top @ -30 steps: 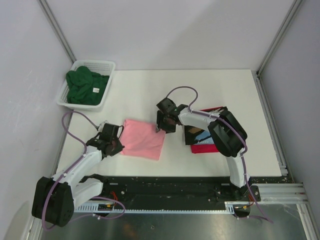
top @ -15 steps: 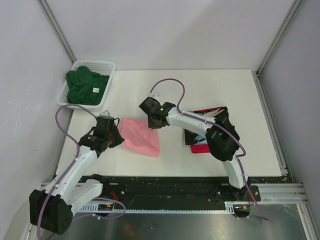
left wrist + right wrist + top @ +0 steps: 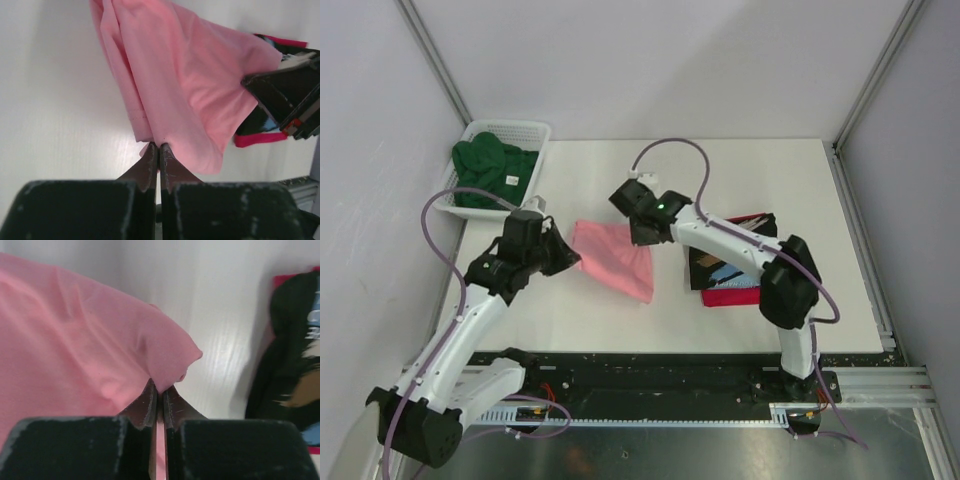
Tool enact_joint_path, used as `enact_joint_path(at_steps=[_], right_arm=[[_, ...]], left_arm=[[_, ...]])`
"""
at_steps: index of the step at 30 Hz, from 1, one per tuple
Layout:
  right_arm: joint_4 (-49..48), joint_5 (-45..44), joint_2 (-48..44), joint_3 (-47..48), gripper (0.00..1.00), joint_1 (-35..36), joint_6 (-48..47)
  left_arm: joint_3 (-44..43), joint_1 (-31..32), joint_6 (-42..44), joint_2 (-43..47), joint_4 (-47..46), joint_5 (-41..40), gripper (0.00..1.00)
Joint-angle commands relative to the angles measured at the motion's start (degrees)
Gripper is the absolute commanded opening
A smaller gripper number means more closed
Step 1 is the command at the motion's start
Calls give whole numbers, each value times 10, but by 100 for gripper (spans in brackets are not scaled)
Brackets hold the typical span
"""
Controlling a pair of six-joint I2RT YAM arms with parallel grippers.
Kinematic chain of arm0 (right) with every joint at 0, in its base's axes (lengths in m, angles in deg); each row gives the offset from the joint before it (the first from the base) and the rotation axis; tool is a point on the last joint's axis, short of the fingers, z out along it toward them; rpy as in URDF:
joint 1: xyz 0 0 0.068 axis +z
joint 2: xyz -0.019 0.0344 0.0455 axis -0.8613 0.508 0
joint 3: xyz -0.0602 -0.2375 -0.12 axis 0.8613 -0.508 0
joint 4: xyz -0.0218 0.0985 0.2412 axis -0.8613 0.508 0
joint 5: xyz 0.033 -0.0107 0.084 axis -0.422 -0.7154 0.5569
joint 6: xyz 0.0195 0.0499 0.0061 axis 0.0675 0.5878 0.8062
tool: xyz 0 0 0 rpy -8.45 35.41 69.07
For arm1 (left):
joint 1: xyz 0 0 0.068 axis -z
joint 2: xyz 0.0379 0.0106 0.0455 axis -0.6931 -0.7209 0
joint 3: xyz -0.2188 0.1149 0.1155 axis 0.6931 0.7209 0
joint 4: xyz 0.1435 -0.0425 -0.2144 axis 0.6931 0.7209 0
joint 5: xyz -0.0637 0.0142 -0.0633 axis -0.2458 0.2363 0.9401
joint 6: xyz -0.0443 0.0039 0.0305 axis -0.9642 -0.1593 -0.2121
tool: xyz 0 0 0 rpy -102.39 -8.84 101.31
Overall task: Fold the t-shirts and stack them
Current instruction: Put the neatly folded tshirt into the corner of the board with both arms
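The salmon-pink t-shirt [image 3: 613,258] hangs lifted between my two grippers over the table's middle left. My left gripper [image 3: 568,257] is shut on its left corner, seen in the left wrist view [image 3: 159,146] with the pink cloth [image 3: 190,85] spreading away. My right gripper [image 3: 642,238] is shut on its right corner [image 3: 161,386]. The black printed t-shirt [image 3: 725,268] lies folded on the red t-shirt [image 3: 732,296] at the right. The dark green t-shirt [image 3: 490,175] lies bunched in the basket.
The white mesh basket [image 3: 542,130] stands at the back left corner. Grey walls and metal rails enclose the table. The right arm reaches across over the folded stack.
Both grippers have lifted the pink shirt off the table and moved it back. It now hangs between them instead of lying flat.
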Motion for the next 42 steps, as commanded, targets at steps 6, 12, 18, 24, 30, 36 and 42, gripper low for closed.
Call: enact_joint_path(at_steps=[6,12,18,24,30,36,42], right_arm=[[27,-42,-148,-32,0,-96,-36],[32,-28,-216,-78,0,-185,-62],[29,0,-255,-115,0,-270,-89],[28,22,-268,-133,0,-340,-111],[30,35,-266,-140,0,-387,-125],[21,48,-259,-151,0,-419,-134],[18,48,-243,-152,0,-430,-136]], left_arm=[[-150,128,-46,-99,-10,-16,0],[-250,212,-61,-203,-15,-47,0],[-340,272,-75,-316,-23,-55,0],[-432,312,-81,-421,-27,-47,0],[-485,332,-90,-490,-27,-37,0],[-510,347,-97,-533,-28,-32,0],[-508,355,-101,-554,-30,-32,0]])
